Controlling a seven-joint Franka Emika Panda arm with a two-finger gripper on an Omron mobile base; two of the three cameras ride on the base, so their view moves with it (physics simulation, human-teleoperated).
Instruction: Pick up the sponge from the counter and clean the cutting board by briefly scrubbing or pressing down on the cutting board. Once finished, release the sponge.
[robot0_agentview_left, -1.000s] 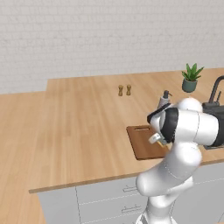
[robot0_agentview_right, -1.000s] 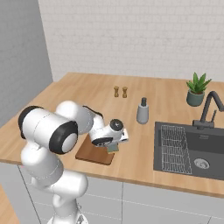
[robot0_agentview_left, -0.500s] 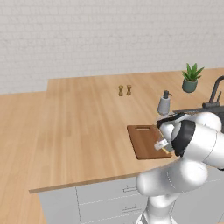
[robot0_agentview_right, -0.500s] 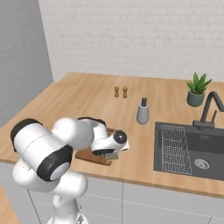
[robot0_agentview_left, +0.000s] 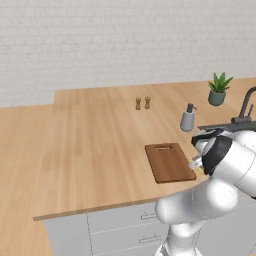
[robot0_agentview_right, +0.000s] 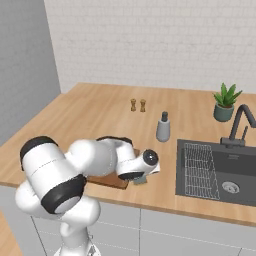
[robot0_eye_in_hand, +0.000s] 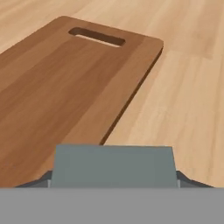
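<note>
Counter (robot0_agentview_left: 100, 145) bears cutting board (robot0_eye_in_hand: 65, 83); gripper (robot0_eye_in_hand: 113, 183) clasps sponge (robot0_eye_in_hand: 113, 166) (grey-blue top)

White brick wall (robot0_agentview_left: 125, 45), grey side wall (robot0_agentview_right: 25, 75), grey drawers (robot0_agentview_left: 120, 232).

In the hand view the fingers are showing at both sides of the sponge (robot0_eye_in_hand: 113, 166), closed on it, and the picture's left edge is cutting off the board (robot0_eye_in_hand: 65, 87). In the right base view the arm is hiding most of the board (robot0_agentview_right: 111, 181) and much of the sponge (robot0_agentview_right: 140, 179). In the left base view the arm is just clear of the board's (robot0_agentview_left: 169, 162) near right corner, and the right edge is cropping the faucet (robot0_agentview_left: 246, 106).
</note>
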